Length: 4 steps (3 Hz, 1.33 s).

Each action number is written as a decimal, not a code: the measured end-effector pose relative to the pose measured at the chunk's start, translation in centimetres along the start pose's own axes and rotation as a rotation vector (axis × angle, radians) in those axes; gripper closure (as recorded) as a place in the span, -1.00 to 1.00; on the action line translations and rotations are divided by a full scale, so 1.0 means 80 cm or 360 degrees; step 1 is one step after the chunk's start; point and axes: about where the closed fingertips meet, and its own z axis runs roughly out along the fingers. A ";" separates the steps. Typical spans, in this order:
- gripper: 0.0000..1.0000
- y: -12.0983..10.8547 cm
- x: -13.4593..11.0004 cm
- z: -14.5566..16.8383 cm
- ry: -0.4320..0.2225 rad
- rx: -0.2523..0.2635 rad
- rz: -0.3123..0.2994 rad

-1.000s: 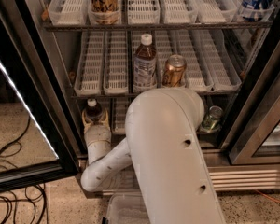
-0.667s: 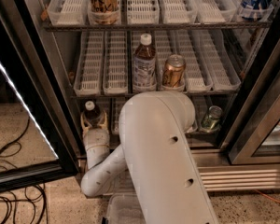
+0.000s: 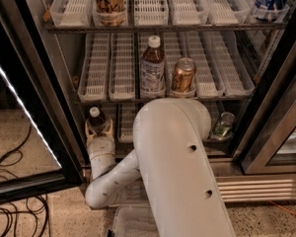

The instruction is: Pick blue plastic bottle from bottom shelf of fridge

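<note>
White-capped bottle [image 3: 95,118] is flanked by the gripper [image 3: 99,132], set low at the bottom shelf [image 3: 126,126] for a side-on hold; whether it is clasped cannot be told.

The arm [image 3: 180,172] wears smooth, glossy off-white shells. Its broad, rounded main link carries two small dark holes [image 3: 192,147] on one side. A bulbous elbow joint [image 3: 102,194] lies below the blue plastic bottle [image 3: 96,121], and a slimmer cylindrical wrist section [image 3: 101,154] with a faint seam ring lies between them. The pale beige gripper [image 3: 99,131] sits at the bottle's base.
</note>
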 end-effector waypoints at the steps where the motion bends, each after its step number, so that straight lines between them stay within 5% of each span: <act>1: 1.00 0.019 -0.017 -0.006 -0.0056 -0.0062 -0.0026; 4: 1.00 0.023 -0.026 -0.005 -0.0067 -0.0085 -0.0010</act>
